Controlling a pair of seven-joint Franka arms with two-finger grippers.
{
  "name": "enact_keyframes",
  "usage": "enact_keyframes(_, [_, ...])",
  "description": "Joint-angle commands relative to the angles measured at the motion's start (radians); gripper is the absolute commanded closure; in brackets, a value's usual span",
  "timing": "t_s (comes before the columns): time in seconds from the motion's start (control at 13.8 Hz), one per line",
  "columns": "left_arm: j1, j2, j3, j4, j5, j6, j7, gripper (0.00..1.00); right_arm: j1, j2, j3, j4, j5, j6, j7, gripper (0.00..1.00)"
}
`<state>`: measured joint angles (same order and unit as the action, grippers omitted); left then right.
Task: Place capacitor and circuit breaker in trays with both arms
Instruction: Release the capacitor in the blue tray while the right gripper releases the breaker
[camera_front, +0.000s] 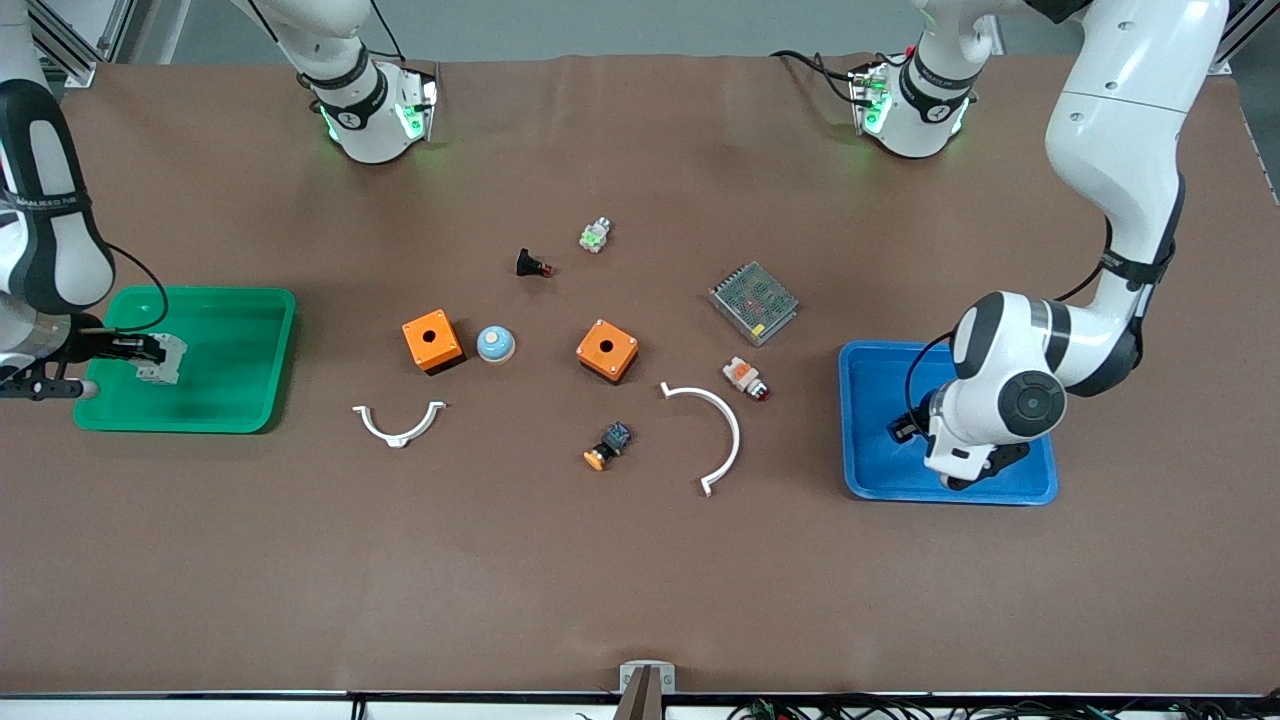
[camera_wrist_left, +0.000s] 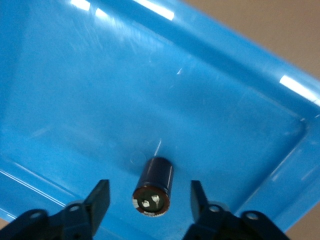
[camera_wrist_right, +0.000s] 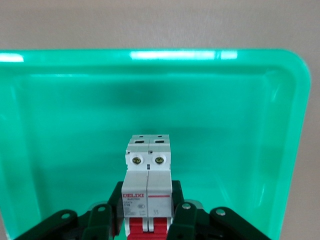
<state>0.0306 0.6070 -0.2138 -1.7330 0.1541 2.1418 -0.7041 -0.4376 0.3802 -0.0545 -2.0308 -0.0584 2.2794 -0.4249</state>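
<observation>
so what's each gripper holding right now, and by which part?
Right gripper is shut on the circuit breaker, clamping its sides near the red-lever end, over the green tray. Left gripper is open; the capacitor lies free in the blue tray.

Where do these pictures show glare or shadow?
Left wrist view: white glare streaks on the blue tray rim; the capacitor stays sharp. Right wrist view: glare along the green tray rim, a dark shadow band above the circuit breaker.

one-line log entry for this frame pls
left gripper: open over capacitor lying in blue tray | right gripper: shut on circuit breaker over green tray
</observation>
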Motion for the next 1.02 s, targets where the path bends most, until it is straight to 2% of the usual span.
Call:
enact_keyframes(0.0, [0.009, -0.129, -0.015, 0.007, 0.021, -0.029, 0.020, 0.00, -0.023, -0.026, 0.021, -0.077, -0.020, 0.075, 0.003, 0.71])
enact_keyframes(0.22, [0.006, -0.231, -0.033, 0.139, 0.019, -0.181, 0.177, 0.00, -0.023, -0.026, 0.021, -0.092, -0.018, 0.075, 0.011, 0.68])
enact_keyframes(0.29, [0.009, -0.252, -0.035, 0.192, 0.019, -0.239, 0.222, 0.00, -0.023, -0.026, 0.021, -0.092, -0.018, 0.075, 0.009, 0.59])
enact_keyframes(0.36, [0.011, -0.268, -0.033, 0.248, 0.019, -0.294, 0.273, 0.00, -0.021, -0.026, 0.021, -0.092, -0.018, 0.074, 0.009, 0.24])
enact_keyframes(0.44, [0.012, -0.294, -0.032, 0.283, 0.019, -0.340, 0.331, 0.00, -0.020, -0.026, 0.021, -0.091, -0.018, 0.068, 0.006, 0.00])
enact_keyframes(0.65, [0.053, -0.389, -0.027, 0.288, 0.004, -0.426, 0.490, 0.00, 0.009, -0.075, 0.031, -0.002, -0.020, -0.162, 0.006, 0.00])
enact_keyframes(0.8, [0.075, -0.462, -0.030, 0.264, -0.023, -0.462, 0.520, 0.00, 0.062, -0.086, 0.030, 0.136, -0.021, -0.372, 0.009, 0.00])
enact_keyframes(0.94, [0.098, -0.542, -0.022, 0.195, -0.074, -0.467, 0.550, 0.00, 0.118, -0.089, 0.032, 0.264, -0.020, -0.519, 0.069, 0.00])
